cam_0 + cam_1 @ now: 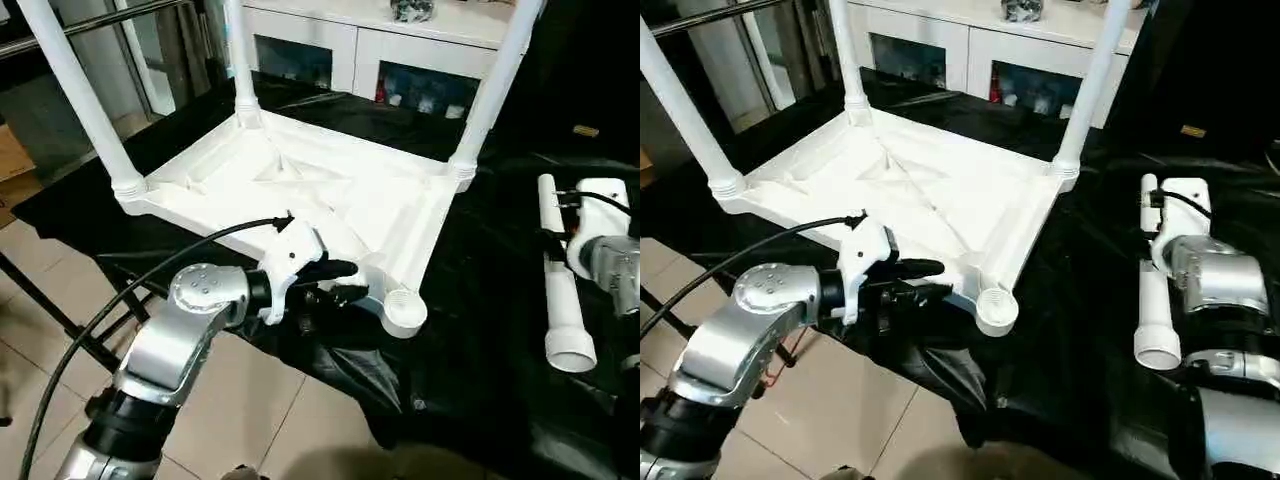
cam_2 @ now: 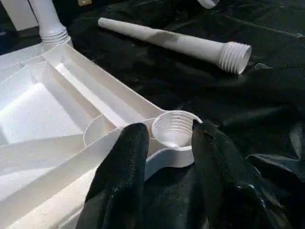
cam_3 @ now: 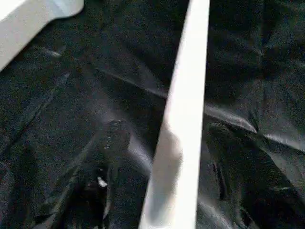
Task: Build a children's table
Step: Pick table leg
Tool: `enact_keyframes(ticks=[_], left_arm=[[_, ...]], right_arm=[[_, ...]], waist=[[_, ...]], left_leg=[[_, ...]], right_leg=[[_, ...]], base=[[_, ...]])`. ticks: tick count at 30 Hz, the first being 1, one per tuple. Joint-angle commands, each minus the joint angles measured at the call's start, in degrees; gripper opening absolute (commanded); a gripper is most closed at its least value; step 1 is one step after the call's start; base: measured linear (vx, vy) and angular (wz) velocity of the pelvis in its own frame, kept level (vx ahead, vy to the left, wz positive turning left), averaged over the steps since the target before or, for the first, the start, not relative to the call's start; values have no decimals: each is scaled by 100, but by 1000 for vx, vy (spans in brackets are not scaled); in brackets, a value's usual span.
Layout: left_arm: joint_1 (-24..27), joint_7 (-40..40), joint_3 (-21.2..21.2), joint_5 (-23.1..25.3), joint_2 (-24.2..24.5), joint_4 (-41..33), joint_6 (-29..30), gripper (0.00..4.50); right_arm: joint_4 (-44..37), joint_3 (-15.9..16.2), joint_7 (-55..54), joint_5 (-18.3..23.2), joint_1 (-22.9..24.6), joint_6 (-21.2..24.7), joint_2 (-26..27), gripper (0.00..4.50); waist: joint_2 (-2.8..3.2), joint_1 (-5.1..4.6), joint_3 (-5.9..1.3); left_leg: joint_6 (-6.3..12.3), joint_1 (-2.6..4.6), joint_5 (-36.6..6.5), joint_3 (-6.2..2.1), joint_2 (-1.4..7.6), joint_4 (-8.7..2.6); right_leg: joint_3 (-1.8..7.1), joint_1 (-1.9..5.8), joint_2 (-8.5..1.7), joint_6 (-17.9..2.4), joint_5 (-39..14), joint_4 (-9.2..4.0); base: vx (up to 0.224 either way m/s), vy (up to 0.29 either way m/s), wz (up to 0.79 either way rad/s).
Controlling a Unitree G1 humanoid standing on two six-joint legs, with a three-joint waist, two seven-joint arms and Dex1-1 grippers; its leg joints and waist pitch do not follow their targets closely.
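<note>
The children's table lies upside down on a black cloth. Its white ribbed tabletop point(image 1: 350, 190) carries three upright legs, at the left corner point(image 1: 70, 80), at the far corner point(image 1: 238, 60) and at the right corner point(image 1: 495, 80). The near corner socket point(image 1: 405, 312) is empty. My left gripper point(image 1: 335, 280) is open at the tabletop's near edge, and the socket point(image 2: 172, 130) lies just past its fingertips point(image 2: 136, 138). A loose fourth leg point(image 1: 560, 280) lies on the cloth at the right. My right gripper point(image 1: 555, 240) is open astride this leg point(image 3: 183, 119), one finger point(image 3: 112, 143) clear of it.
A white cabinet with glass doors point(image 1: 350, 40) stands behind the table. The black cloth point(image 1: 480, 330) hangs over the near edge onto a tiled floor point(image 1: 230, 400). A metal rail point(image 1: 60, 40) runs at the far left. A black cable point(image 1: 130, 290) loops over my left forearm.
</note>
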Motion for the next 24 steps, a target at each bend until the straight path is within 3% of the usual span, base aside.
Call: enact_keyframes(ticks=[1, 6, 11, 16, 24], left_arm=[[5, 12, 19, -70, 71, -135, 75, 209], [10, 70, 9, -126, 109, -279, 252, 252], [8, 166, -93, -30, 217, -298, 214, 302], [16, 144, -143, -107, 260, -368, 300, 321], [15, 128, -159, -222, 336, -477, 344, 328]], right_arm=[[109, -45, 92, 61, -80, 52, -137, 328], [474, -45, 207, 82, -166, 391, -222, 363], [854, -31, 648, 343, -213, 1379, -272, 363], [1193, 104, 796, 272, -87, 1504, -293, 363], [1267, -36, 720, 380, -48, 1608, -278, 291]], waist=[[-164, -29, -398], [-166, -37, -403], [-171, -24, -405], [-166, -7, -400], [-193, 6, -392]], left_leg=[[219, 32, -538, 56, 35, -305], [242, 26, -481, 54, 33, -294], [294, 12, -447, 57, 30, -282], [228, 25, -517, 61, 52, -275], [70, 36, -739, 47, 48, -291]], right_leg=[[190, 316, -292, -1141, -815, -375], [185, 321, -284, -1197, -730, -356], [173, 336, -275, -1266, -660, -346], [170, 311, -295, -1266, -879, -361], [168, 295, -292, -1147, -1136, -387]], base=[[0, 0, 0], [0, 0, 0], [0, 0, 0], [0, 0, 0], [0, 0, 0]])
